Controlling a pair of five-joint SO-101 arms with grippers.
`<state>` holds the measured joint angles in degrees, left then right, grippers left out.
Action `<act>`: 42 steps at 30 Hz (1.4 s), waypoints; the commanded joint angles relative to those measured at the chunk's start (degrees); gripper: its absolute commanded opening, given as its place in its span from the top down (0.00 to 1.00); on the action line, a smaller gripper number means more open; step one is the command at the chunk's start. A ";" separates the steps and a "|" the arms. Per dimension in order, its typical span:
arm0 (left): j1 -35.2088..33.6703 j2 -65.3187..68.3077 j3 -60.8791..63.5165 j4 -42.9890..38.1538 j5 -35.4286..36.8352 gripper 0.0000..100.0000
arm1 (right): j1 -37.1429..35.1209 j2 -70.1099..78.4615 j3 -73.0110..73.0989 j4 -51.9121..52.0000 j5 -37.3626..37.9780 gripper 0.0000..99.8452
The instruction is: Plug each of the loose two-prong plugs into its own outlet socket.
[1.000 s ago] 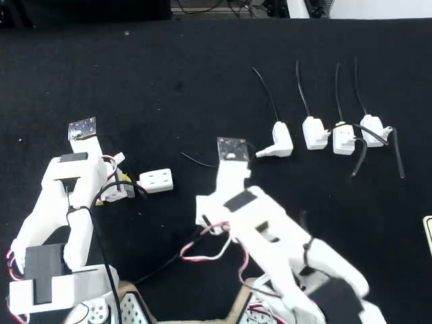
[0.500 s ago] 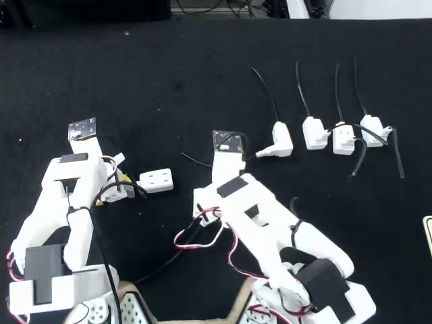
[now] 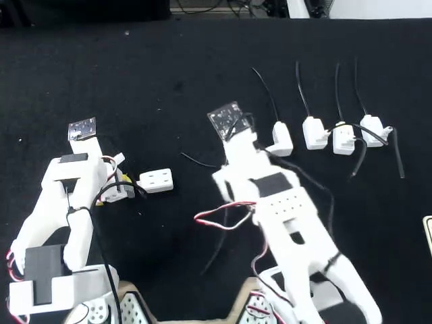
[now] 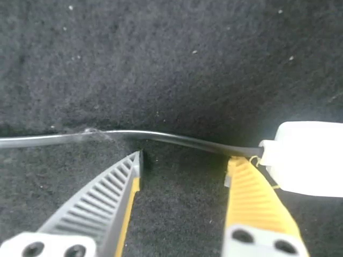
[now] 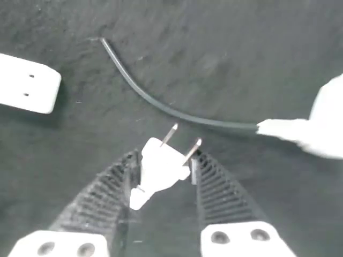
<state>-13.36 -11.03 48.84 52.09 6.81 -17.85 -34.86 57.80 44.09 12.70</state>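
Within right tool [image 5: 164, 158], plug [image 5: 158, 171], prongs [image 5: 170, 134] outward

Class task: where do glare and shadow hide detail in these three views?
Left wrist view: glare washes out the white block. Right wrist view: the plug in the right gripper glares, and a shadow lies beside the outlet. High view: even light on the black cloth, no hard shadows.

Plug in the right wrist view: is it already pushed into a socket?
No, the two-prong plug is held in the right gripper with both prongs bare, apart from the outlet socket.
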 commanded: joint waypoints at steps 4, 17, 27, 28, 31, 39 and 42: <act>0.22 -1.32 -0.04 -0.62 0.35 0.74 | 3.78 -9.36 -8.13 -0.09 25.14 0.91; -4.88 -1.32 -0.31 -0.70 0.44 0.74 | -9.23 -18.51 -7.34 18.02 48.00 0.91; -4.97 -1.32 -0.31 -0.70 0.44 0.74 | -15.74 -18.86 17.98 8.88 48.26 0.91; -4.97 -1.32 -0.31 -0.70 0.44 0.74 | -15.74 -18.86 20.53 6.07 47.65 0.91; -4.97 -1.32 -0.31 -0.70 0.44 0.74 | -15.65 -18.86 26.15 -1.58 42.64 0.90; -4.97 -1.32 -0.31 -0.70 0.44 0.74 | -15.91 -18.86 27.74 -9.93 31.21 0.90; -4.97 -1.32 -0.31 -0.70 0.44 0.74 | -15.91 -18.86 27.74 -7.74 29.63 0.84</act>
<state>-17.14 -11.03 48.92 52.09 6.81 -33.05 -52.53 85.67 35.91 44.26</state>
